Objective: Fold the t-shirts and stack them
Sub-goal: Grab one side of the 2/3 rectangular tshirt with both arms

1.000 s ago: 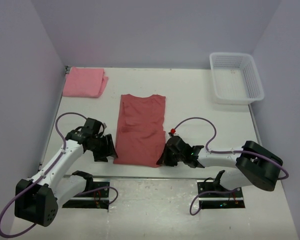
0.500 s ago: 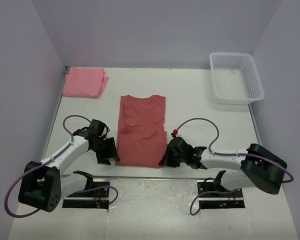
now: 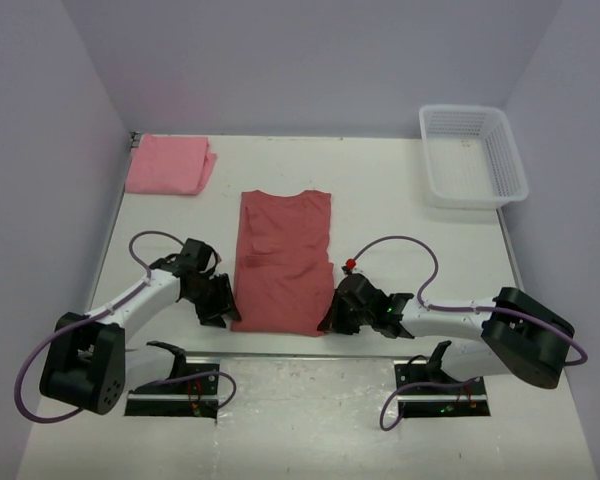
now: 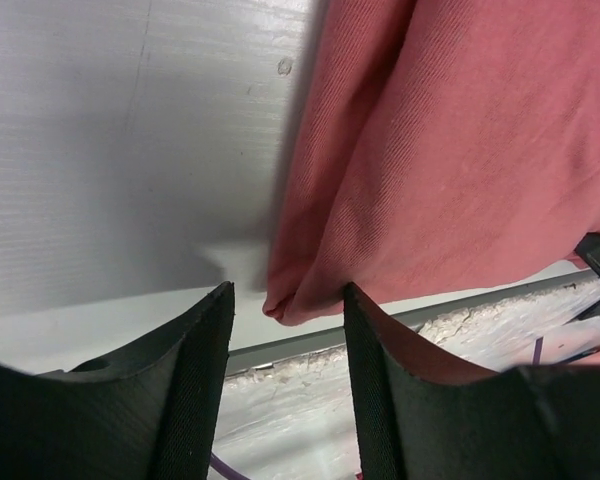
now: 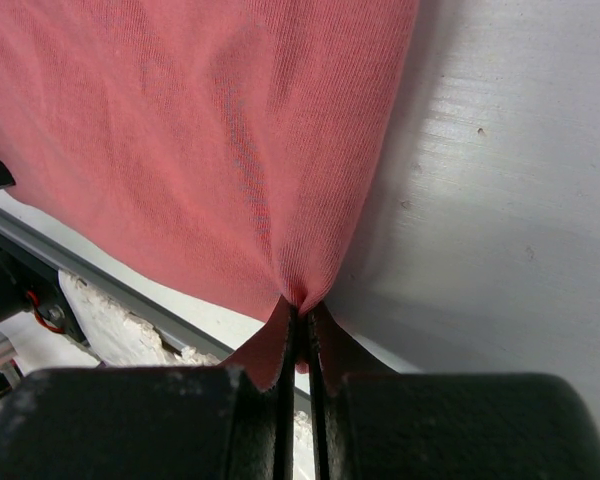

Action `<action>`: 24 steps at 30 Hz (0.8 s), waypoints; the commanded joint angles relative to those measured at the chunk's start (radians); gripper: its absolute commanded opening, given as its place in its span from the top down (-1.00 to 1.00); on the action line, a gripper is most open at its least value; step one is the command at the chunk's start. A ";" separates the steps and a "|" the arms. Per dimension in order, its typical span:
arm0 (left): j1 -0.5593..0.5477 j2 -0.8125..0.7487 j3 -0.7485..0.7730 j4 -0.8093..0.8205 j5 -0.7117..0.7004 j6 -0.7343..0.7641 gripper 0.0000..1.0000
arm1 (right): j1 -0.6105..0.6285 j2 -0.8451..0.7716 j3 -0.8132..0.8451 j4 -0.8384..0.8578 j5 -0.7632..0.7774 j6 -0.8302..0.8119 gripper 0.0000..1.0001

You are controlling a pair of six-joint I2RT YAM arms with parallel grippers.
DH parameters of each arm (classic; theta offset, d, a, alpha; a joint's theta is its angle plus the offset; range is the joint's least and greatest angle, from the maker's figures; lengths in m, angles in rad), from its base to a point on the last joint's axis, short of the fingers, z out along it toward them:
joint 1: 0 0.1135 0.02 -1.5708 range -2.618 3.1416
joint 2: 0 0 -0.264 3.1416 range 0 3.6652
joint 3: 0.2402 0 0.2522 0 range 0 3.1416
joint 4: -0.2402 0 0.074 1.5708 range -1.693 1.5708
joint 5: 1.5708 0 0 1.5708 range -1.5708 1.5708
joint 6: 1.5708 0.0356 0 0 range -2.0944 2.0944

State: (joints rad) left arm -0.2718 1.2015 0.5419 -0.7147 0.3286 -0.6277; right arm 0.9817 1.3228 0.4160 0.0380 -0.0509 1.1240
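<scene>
The brick-red t-shirt (image 3: 283, 260) lies folded lengthwise in a long strip in the middle of the table. My left gripper (image 3: 227, 306) is open at its near left corner, and the corner (image 4: 290, 300) sits between the two fingers. My right gripper (image 3: 329, 316) is shut on the near right corner of the brick-red t-shirt (image 5: 302, 298), pinching the cloth. The pink t-shirt (image 3: 168, 164) lies folded at the far left corner of the table.
A white lattice basket (image 3: 472, 155) stands at the far right. The table's near edge (image 4: 400, 318) runs just on the near side of both grippers. Purple walls close in the table on three sides.
My left gripper has moved down at the shirt's near left corner. My right gripper has shifted slightly and stays on the near right corner.
</scene>
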 commanded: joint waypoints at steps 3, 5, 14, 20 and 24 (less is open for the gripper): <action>-0.007 0.013 -0.029 0.038 0.049 -0.035 0.05 | 0.005 0.013 -0.022 -0.090 0.046 -0.023 1.00; -0.012 0.024 -0.049 0.063 0.072 -0.047 0.06 | 0.005 0.019 -0.020 -0.089 0.045 -0.021 1.00; -0.017 0.059 -0.111 0.133 0.115 -0.063 0.22 | 0.006 0.015 -0.016 -0.107 0.049 -0.023 1.00; -0.015 0.081 -0.129 0.149 0.115 -0.066 0.97 | 0.005 0.000 -0.022 -0.116 0.049 -0.021 1.00; -0.017 0.031 -0.119 0.103 0.096 -0.085 1.00 | 0.006 -0.019 -0.022 -0.141 0.049 -0.023 1.00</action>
State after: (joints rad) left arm -0.2825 1.2613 0.4446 -0.5926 0.4984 -0.7010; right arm 0.9817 1.3090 0.4160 0.0135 -0.0467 1.1240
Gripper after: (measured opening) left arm 0.025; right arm 0.017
